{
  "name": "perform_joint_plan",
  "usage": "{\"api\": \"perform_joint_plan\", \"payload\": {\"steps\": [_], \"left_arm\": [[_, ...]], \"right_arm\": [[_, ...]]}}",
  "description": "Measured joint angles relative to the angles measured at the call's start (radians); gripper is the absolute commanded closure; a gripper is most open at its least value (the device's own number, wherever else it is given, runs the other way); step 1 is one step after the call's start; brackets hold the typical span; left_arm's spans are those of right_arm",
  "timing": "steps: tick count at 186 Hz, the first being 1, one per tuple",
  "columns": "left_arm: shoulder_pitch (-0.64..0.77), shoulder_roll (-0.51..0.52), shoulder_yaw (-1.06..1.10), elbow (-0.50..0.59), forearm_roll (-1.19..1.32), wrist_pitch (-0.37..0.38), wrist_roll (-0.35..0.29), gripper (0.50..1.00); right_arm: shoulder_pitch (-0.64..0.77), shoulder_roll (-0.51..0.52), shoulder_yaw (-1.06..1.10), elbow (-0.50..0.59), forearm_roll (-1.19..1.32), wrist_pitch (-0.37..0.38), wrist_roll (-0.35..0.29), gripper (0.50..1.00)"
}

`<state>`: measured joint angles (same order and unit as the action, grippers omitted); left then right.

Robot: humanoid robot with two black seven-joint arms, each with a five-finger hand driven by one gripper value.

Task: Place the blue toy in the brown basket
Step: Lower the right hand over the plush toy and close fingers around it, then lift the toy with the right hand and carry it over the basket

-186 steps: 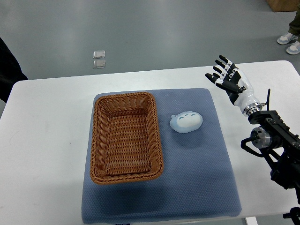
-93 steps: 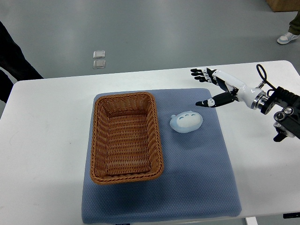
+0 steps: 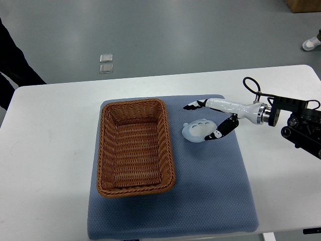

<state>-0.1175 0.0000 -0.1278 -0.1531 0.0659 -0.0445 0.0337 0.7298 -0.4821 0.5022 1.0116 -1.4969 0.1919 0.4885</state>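
Observation:
The pale blue toy (image 3: 195,131) lies on the blue mat (image 3: 210,191), just right of the brown wicker basket (image 3: 168,145), which holds nothing. My right hand (image 3: 199,121) reaches in from the right and hovers at the toy. Its fingers (image 3: 193,106) are spread past the toy's far side and the thumb (image 3: 215,135) sits at its near right side. The hand is open and does not grip the toy. The left arm is out of view.
The mat lies on a white table (image 3: 50,150). A person's dark sleeve (image 3: 10,65) shows at the left edge and a shoe (image 3: 312,44) at the top right. Two small clear packets (image 3: 106,64) lie on the floor beyond the table.
My right hand has swung from the table's far right, fingers pointing up, leftward and down until its spread fingers straddle the blue toy. The toy and the basket have not moved.

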Motion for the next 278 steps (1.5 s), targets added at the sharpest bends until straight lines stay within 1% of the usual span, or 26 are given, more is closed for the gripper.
{"api": "perform_joint_plan", "payload": {"steps": [19,40,71,86,91,107,110,117,120,125,128,129,130,131,132,137,138,140,145,155,189,222,257,278], "left_arm": [[-0.004,0.000,0.000,0.000,0.000,0.000,0.000,0.500],[-0.006,0.000,0.000,-0.001,0.000,0.000,0.000,0.500],[-0.007,0.000,0.000,-0.002,0.000,0.000,0.000,0.500],[-0.007,0.000,0.000,-0.002,0.000,0.000,0.000,0.500],[-0.007,0.000,0.000,-0.002,0.000,0.000,0.000,0.500],[-0.007,0.000,0.000,-0.002,0.000,0.000,0.000,0.500],[-0.007,0.000,0.000,-0.002,0.000,0.000,0.000,0.500],[-0.007,0.000,0.000,-0.002,0.000,0.000,0.000,0.500],[-0.007,0.000,0.000,-0.002,0.000,0.000,0.000,0.500],[-0.007,0.000,0.001,-0.002,0.000,0.000,0.000,0.500],[-0.007,0.000,0.001,-0.002,0.000,0.000,0.000,0.500],[-0.007,0.000,0.001,-0.002,0.000,0.000,0.000,0.500],[-0.007,0.000,0.001,-0.002,0.000,0.000,0.000,0.500],[-0.007,0.000,0.001,-0.002,0.000,0.000,0.000,0.500],[-0.007,0.000,0.001,-0.002,0.000,0.000,0.000,0.500],[-0.007,0.000,0.001,-0.002,0.000,0.000,0.000,0.500],[-0.007,0.000,0.001,-0.002,0.000,0.000,0.000,0.500],[-0.007,0.000,0.001,-0.002,0.000,0.000,0.000,0.500],[-0.007,0.000,0.001,-0.002,0.000,0.000,0.000,0.500],[-0.007,0.000,0.001,-0.002,0.000,0.000,0.000,0.500],[-0.007,0.000,0.000,-0.002,0.000,0.000,0.000,0.500],[-0.007,0.000,-0.001,-0.002,0.000,0.000,0.000,0.500],[-0.007,0.000,0.000,0.001,0.000,0.000,0.000,0.500],[-0.007,0.000,0.001,0.001,0.000,0.000,0.000,0.500]], "right_arm": [[0.001,0.008,-0.029,-0.008,-0.030,-0.035,-0.007,0.595],[0.001,0.011,-0.039,-0.014,-0.045,-0.045,-0.008,0.605],[-0.010,0.020,-0.042,-0.031,-0.073,-0.066,-0.010,0.636],[-0.013,0.024,-0.052,-0.037,-0.081,-0.081,-0.014,0.668],[-0.014,0.025,-0.058,-0.039,-0.083,-0.086,-0.017,0.673],[-0.016,0.028,-0.067,-0.044,-0.084,-0.100,-0.026,0.718],[-0.017,0.029,-0.068,-0.045,-0.084,-0.102,-0.027,0.734],[-0.017,0.032,-0.069,-0.048,-0.084,-0.106,-0.029,0.754],[-0.017,0.034,-0.069,-0.049,-0.085,-0.108,-0.030,0.777],[-0.017,0.035,-0.069,-0.050,-0.085,-0.110,-0.030,0.797],[-0.017,0.037,-0.069,-0.051,-0.085,-0.112,-0.031,0.822],[-0.017,0.037,-0.069,-0.051,-0.085,-0.113,-0.031,0.822],[-0.017,0.037,-0.069,-0.051,-0.085,-0.113,-0.031,0.836],[-0.017,0.037,-0.069,-0.051,-0.085,-0.114,-0.031,0.836],[-0.017,0.037,-0.069,-0.052,-0.085,-0.114,-0.031,0.850],[-0.017,0.038,-0.069,-0.052,-0.085,-0.117,-0.032,0.875],[-0.017,0.038,-0.069,-0.052,-0.085,-0.117,-0.032,0.887],[-0.017,0.038,-0.069,-0.052,-0.086,-0.118,-0.032,0.887],[-0.016,0.038,-0.069,-0.052,-0.086,-0.120,-0.032,0.916],[-0.013,0.037,-0.069,-0.053,-0.086,-0.123,-0.033,0.950],[0.007,0.028,-0.062,-0.051,-0.077,-0.146,-0.033,0.953],[0.067,0.030,-0.060,-0.042,-0.066,-0.150,-0.028,0.944],[0.156,0.046,-0.066,-0.039,-0.024,-0.140,-0.020,0.936],[0.210,0.071,-0.087,-0.039,-0.004,-0.121,-0.015,0.932]]}}
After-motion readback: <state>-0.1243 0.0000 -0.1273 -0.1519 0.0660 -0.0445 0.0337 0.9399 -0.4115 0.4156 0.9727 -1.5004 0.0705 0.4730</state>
